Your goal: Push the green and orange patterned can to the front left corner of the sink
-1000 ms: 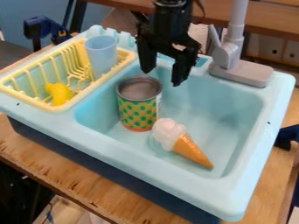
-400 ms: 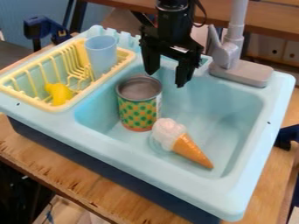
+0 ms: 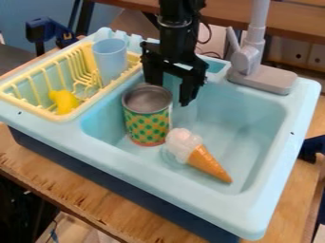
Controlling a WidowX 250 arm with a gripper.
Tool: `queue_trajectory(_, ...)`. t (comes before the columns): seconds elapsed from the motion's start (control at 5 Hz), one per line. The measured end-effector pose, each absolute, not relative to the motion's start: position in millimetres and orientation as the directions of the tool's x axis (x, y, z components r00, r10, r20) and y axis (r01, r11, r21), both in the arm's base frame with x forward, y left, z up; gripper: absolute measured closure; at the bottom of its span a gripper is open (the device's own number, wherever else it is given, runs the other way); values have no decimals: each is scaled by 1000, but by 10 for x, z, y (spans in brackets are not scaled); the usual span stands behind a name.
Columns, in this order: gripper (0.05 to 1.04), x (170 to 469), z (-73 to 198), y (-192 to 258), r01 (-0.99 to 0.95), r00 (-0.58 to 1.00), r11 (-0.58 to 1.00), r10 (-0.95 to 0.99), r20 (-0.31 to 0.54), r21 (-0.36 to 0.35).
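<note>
The black gripper [image 3: 169, 93] hangs open over the back left part of the sink basin, one finger at the back rim of the can and the other to the can's right. The open-topped can [image 3: 147, 124], with green dots on yellow, stands upright in the basin. Whether a finger goes inside it or behind it, I cannot tell. A toy ice cream cone [image 3: 202, 158] lies in front and to the right of the can, its white scoop close to the can's base.
The light blue sink [image 3: 273, 190] has a grey faucet [image 3: 262, 78] at its back right. At the left sits a yellow dish rack [image 3: 38, 78] with a blue cup [image 3: 109, 59] and a yellow object [image 3: 64, 101] in it.
The gripper has come lower and shifted left and toward the camera, onto the can's back rim. The can has shifted slightly left and toward the camera.
</note>
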State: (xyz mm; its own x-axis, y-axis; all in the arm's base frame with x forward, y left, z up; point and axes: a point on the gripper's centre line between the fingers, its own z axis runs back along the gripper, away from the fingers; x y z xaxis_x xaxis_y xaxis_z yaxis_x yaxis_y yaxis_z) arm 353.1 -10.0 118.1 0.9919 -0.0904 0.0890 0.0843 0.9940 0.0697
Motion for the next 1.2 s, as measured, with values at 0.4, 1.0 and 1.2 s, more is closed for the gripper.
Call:
queue_trajectory(0.4,83,3001,1174,-56,38,999,996,-39,6,75)
queue_trajectory(1.0,83,2848,1190,96,-102,995,995,102,-14,-2)
queue_trajectory(1.2,83,3008,1362,166,-152,987,988,154,45,-30)
